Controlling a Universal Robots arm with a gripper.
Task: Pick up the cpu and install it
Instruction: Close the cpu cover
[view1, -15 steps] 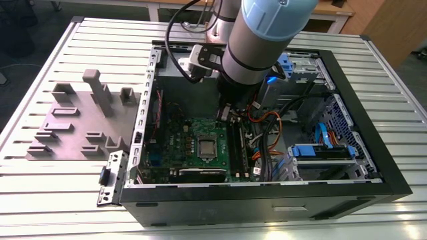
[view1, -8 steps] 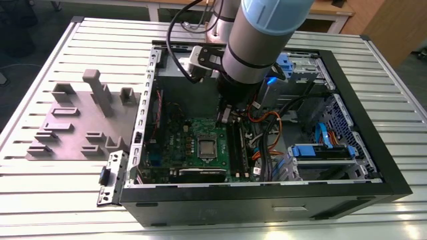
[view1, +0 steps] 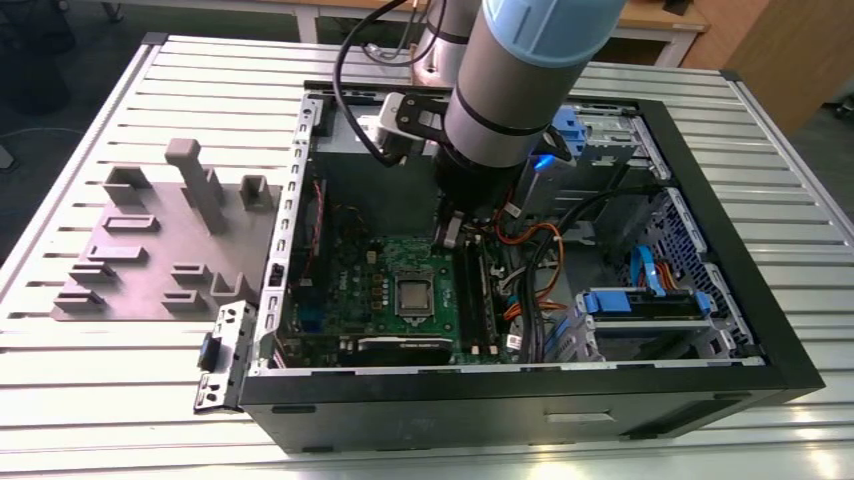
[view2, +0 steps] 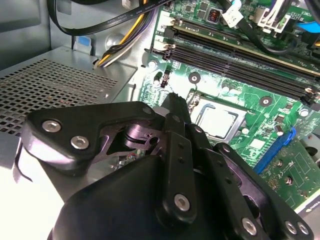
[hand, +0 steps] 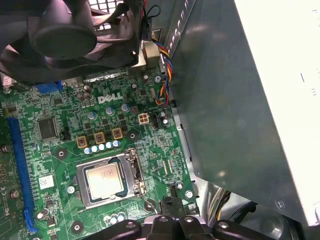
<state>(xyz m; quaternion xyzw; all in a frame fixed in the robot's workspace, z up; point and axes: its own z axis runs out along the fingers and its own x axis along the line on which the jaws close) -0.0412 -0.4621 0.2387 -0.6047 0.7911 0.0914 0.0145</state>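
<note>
The cpu (view1: 414, 293) lies flat in the silver socket frame (hand: 134, 172) on the green motherboard (view1: 350, 290) inside the open computer case. Its silver top shows in both wrist views (hand: 104, 179) (view2: 217, 121). My gripper (view1: 451, 232) hangs just above the board beside the socket, toward the back of the case. The black fingers meet in one narrow tip (view2: 175, 99) (hand: 170, 204), shut, with nothing between them. They stand apart from the cpu.
Black memory slots (view2: 240, 45) and orange and black cables (view1: 541, 250) run close by the gripper. A case fan (hand: 65, 35) and a grey metal wall (hand: 225, 110) border the board. Grey fixture blocks (view1: 160, 250) stand on the table outside the case, at the exterior view's left.
</note>
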